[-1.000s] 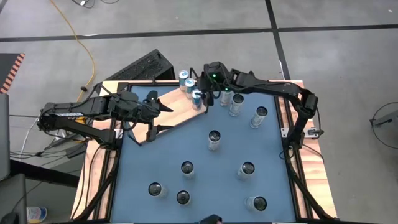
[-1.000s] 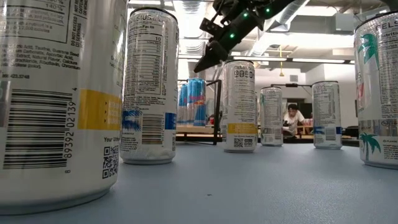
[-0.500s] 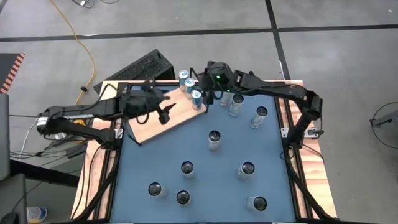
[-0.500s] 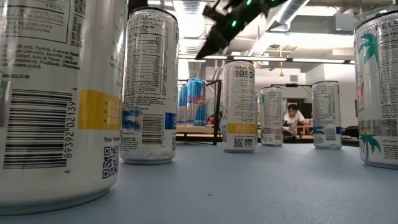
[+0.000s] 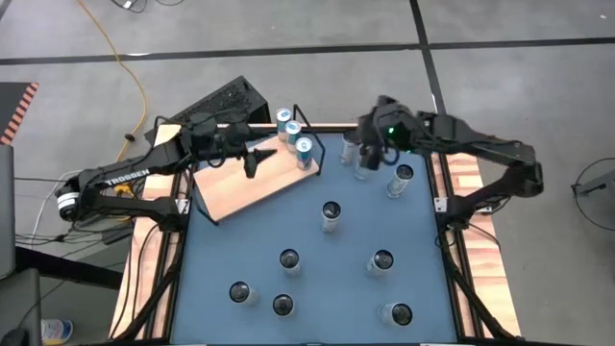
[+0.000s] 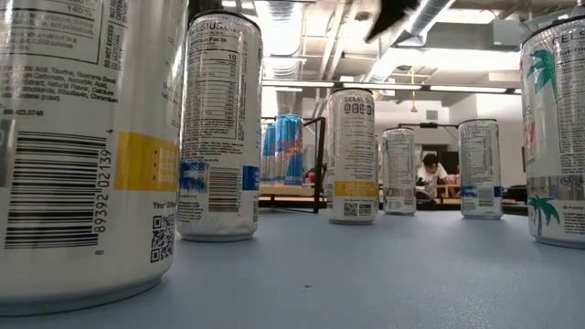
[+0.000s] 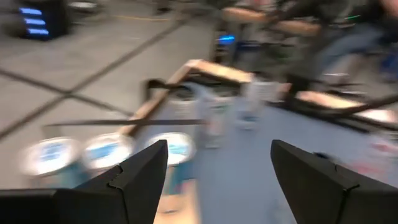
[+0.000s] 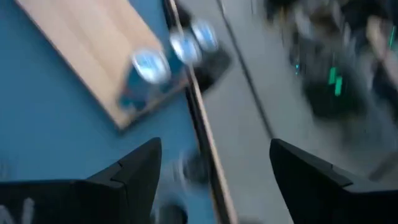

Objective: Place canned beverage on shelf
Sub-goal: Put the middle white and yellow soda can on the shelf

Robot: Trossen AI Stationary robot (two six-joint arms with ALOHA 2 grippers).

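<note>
The right gripper [image 5: 363,154] has swung away from the shelf [image 5: 252,178] since a second ago and now hangs over the two cans at the table's far edge, well apart from the board. The left gripper [image 5: 258,158] has gone the other way, up off the shelf's near edge to hover above the middle of the board, pointing at the three blue cans [image 5: 293,134]. Those three stand in a tight row at the shelf's far end, by the black wire frame [image 5: 306,126], just beyond the left fingertips. Left wrist view: both dark fingers [image 7: 136,180] stand apart with nothing between them, the blue cans blurred ahead. Right wrist view: same story, fingers [image 8: 133,170] spread and empty, looking back at the shelf and its blue cans from a distance.

The left arm reaches in from the table's left side, stretched long and low across the wooden edge. The right arm bends at the elbow near the right edge and folds back toward the far side. Nine silver cans [image 5: 331,216] stand loose on the blue tabletop [image 5: 317,274], none touched by either gripper. From the low view, only a dark bit of an arm shows at the top, above the cans.
</note>
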